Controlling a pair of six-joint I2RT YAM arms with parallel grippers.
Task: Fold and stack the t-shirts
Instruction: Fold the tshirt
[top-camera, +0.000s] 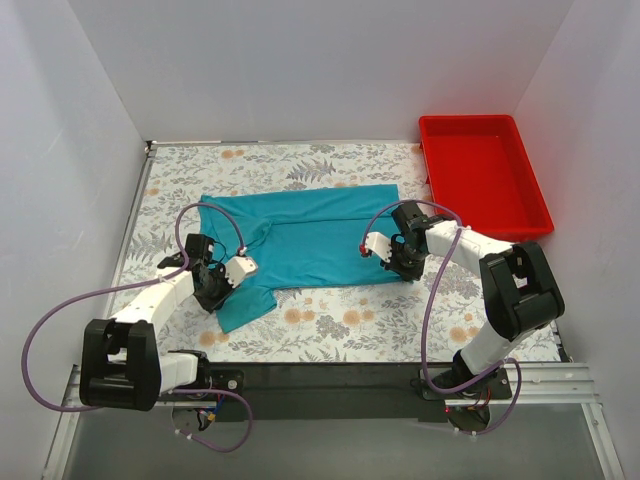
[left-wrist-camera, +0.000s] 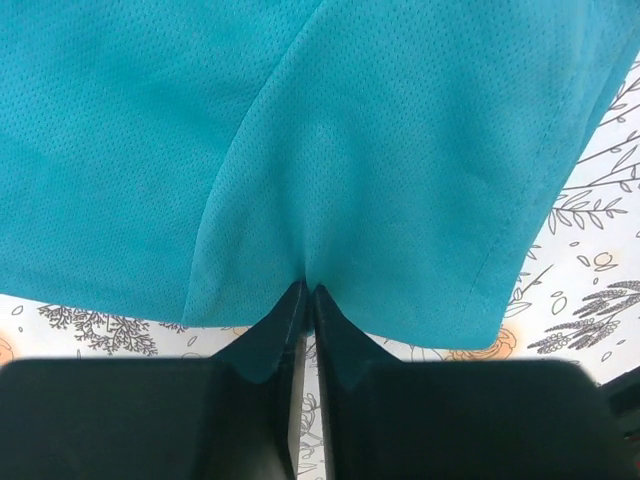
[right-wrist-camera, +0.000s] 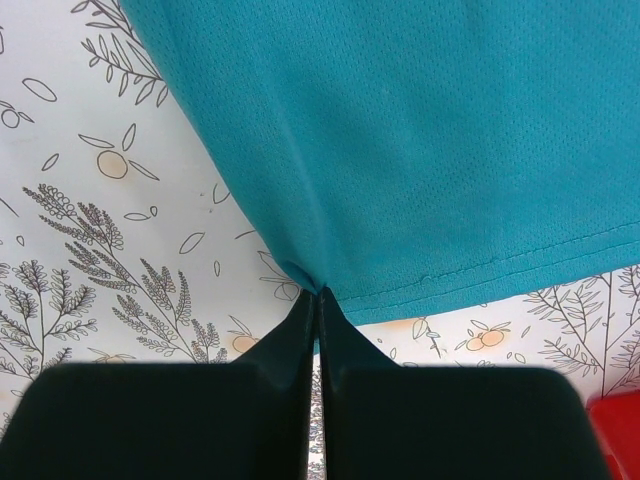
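Observation:
One teal-blue t-shirt (top-camera: 310, 240) lies spread on the floral table cover, partly folded, with a flap hanging toward the front left. My left gripper (top-camera: 222, 283) is shut on the shirt's near-left edge; in the left wrist view its black fingertips (left-wrist-camera: 307, 292) pinch the fabric (left-wrist-camera: 320, 150) at a crease. My right gripper (top-camera: 397, 266) is shut on the shirt's near-right corner; in the right wrist view the fingertips (right-wrist-camera: 318, 296) clamp the hemmed corner of the fabric (right-wrist-camera: 420, 140).
An empty red plastic tray (top-camera: 482, 173) stands at the back right. White walls enclose the table on three sides. Purple cables loop off both arms. The floral table cover (top-camera: 400, 320) shows bare in front of the shirt.

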